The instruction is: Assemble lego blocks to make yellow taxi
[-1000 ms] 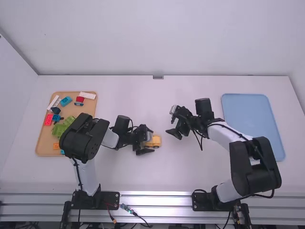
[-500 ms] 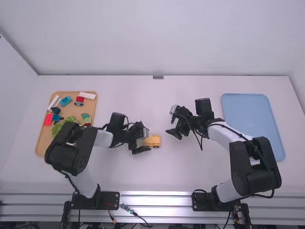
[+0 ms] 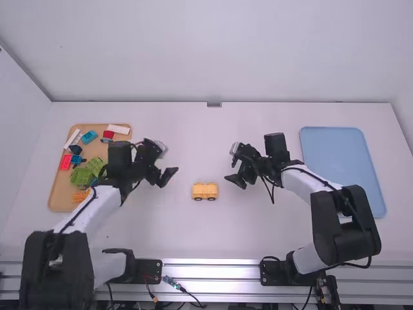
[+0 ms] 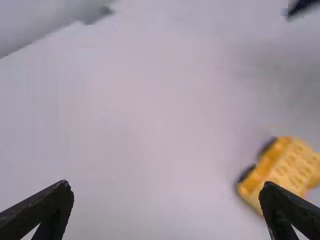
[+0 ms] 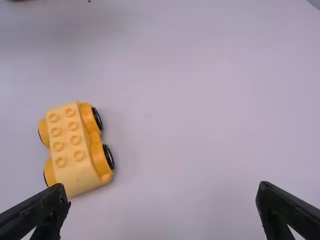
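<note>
Nearest, the left arm is being folded back: over the last half second its gripper is being drawn off the toy and shifted toward the tan tray. On the bare table, near the middle, the yellow wheeled car base is standing upright on black-tyred wheels, studs up, touched by neither gripper. It was being partly covered a moment ago; its full length is now being exposed.

Slightly beyond, the left gripper is being held spread and empty, between tray and car base. The right gripper is also being held spread and empty, on the other side of the car base; no shift is being noted for it.

To the left, in the tan tray, an orange block, green blocks and a red block are lying; farther, a light blue block and a white block. To the right, a blue tray is being left unused.

Judgement: a placing or pressing step is apparently being ended, with the taxi seemingly still being built; the next part is probably being sought in the tan tray.
</note>
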Motion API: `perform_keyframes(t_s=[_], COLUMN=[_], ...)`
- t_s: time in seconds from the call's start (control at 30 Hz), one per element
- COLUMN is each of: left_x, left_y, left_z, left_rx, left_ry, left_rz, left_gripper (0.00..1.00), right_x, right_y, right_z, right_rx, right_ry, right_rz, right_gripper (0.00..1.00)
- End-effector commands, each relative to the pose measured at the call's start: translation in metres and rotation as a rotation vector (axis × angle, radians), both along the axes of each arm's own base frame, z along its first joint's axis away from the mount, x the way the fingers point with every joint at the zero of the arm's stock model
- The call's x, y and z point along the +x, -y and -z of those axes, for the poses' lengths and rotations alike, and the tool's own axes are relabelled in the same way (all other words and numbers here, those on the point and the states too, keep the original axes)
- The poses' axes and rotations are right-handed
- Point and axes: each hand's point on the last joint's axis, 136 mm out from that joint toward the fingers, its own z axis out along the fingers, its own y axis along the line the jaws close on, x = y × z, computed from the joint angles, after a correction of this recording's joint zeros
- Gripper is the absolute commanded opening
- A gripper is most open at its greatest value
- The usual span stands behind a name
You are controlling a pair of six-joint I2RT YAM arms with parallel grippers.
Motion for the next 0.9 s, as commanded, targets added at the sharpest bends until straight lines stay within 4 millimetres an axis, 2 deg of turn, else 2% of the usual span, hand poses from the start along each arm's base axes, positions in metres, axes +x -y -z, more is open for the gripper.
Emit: perform_keyframes(t_s=[0.0,0.13,0.37,0.47,0.6,0.67,0.7,0.73,0.77,0.87], left_x=[0.006,0.006,-0.001,0.003,0.007,0.009,0.009,0.005,-0.001,-0.015], left_y=[-0.031,-0.042,-0.028,-0.029,-0.033,-0.05,-0.065,-0.091,-0.11,-0.141], left_z=[-0.018,-0.031,-0.031,-0.036,-0.04,-0.033,-0.027,-0.017,-0.01,-0.003], left_rx=[-0.157,-0.198,-0.281,-0.35,-0.346,-0.348,-0.361,-0.387,-0.411,-0.438], left_ry=[-0.06,-0.041,-0.094,-0.109,-0.084,-0.115,-0.149,-0.207,-0.25,-0.319], left_rz=[-0.262,-0.317,-0.272,-0.319,-0.336,-0.466,-0.581,-0.787,-0.93,-1.153], left_gripper=[0.99,0.99,0.99,0.99,0.99,0.99,0.99,0.99,0.99,0.99], right_x=[0.003,0.003,0.004,0.003,0.004,0.004,0.004,0.004,0.004,0.004], right_y=[-0.002,-0.002,-0.002,-0.002,-0.002,-0.002,-0.002,-0.002,-0.002,-0.002], right_z=[-0.014,-0.014,-0.014,-0.014,-0.014,-0.014,-0.014,-0.014,-0.015,-0.015], right_rx=[0.013,0.014,0.014,0.014,0.014,0.014,0.014,0.014,0.014,0.014], right_ry=[0.034,0.037,0.037,0.037,0.037,0.037,0.037,0.037,0.038,0.038], right_rz=[-0.005,-0.005,-0.005,-0.005,-0.005,-0.005,-0.005,-0.005,-0.005,-0.005], right_gripper=[0.99,0.99,0.99,0.99,0.99,0.99,0.99,0.99,0.99,0.99])
